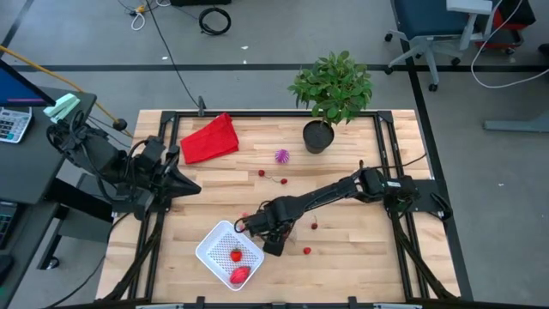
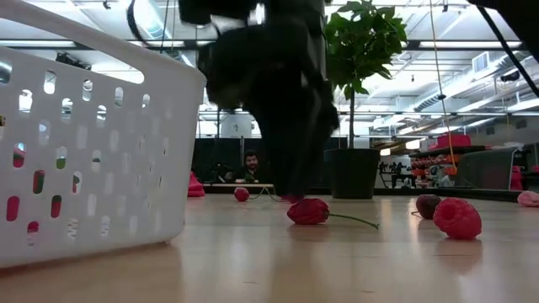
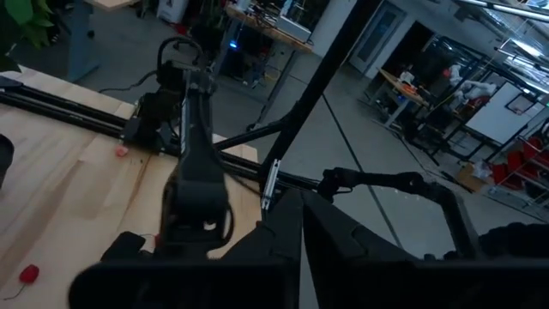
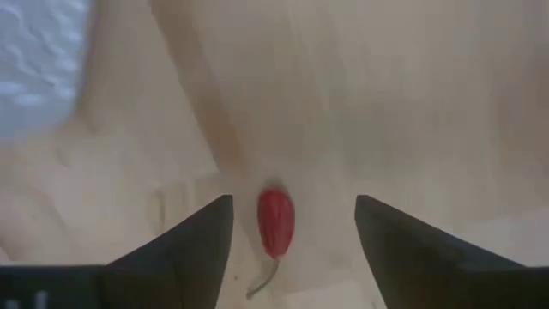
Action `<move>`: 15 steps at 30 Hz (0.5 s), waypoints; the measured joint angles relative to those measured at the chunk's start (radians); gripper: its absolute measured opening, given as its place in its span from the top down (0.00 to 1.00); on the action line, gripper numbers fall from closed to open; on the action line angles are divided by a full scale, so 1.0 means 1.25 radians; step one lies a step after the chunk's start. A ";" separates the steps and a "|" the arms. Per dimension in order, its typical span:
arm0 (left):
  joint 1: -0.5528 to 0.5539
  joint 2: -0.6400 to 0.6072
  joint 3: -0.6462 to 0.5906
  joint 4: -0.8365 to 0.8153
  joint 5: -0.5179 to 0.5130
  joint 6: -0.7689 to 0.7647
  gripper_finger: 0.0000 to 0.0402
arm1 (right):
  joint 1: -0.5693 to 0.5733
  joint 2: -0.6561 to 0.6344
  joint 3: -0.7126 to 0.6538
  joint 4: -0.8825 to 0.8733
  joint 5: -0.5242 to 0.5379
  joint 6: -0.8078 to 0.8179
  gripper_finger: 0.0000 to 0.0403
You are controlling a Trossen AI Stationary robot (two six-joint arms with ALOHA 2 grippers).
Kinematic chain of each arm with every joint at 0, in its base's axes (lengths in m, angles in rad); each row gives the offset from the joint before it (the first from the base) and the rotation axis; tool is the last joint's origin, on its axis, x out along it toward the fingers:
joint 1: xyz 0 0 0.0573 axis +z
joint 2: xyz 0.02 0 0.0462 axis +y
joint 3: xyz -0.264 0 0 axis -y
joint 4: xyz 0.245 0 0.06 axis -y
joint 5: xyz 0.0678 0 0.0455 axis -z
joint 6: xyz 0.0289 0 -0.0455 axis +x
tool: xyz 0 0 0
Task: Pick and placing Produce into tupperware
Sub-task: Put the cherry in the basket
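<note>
High view: tupperware (image 1: pixel 212 247) holds seemingly two red produce pieces (image 1: pixel 238 264); right tool (image 1: pixel 247 221) fingers apart.

The right gripper (image 4: pixel 293 245) has its two dark fingers (image 4: pixel 193 245) spread wide apart over the light wooden table (image 4: pixel 412 94). A small red fruit (image 4: pixel 275 221) with a thin stem lies on the wood between them, touching neither one. A corner of the white container (image 4: pixel 39 60) shows off to one side, blurry.
</note>
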 joint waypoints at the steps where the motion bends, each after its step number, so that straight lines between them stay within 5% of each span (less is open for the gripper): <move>1: 0.000 0.000 0.000 0.000 0.000 0.000 0.94 | -0.003 0.000 -0.014 0.003 -0.018 0.008 0.37; 6: 0.000 0.000 0.000 -0.001 0.000 0.000 0.95 | 0.005 -0.005 -0.083 0.025 -0.072 0.027 0.39; 15: 0.000 0.000 0.000 0.000 0.000 0.033 0.98 | 0.022 -0.007 -0.109 0.086 -0.020 0.060 0.40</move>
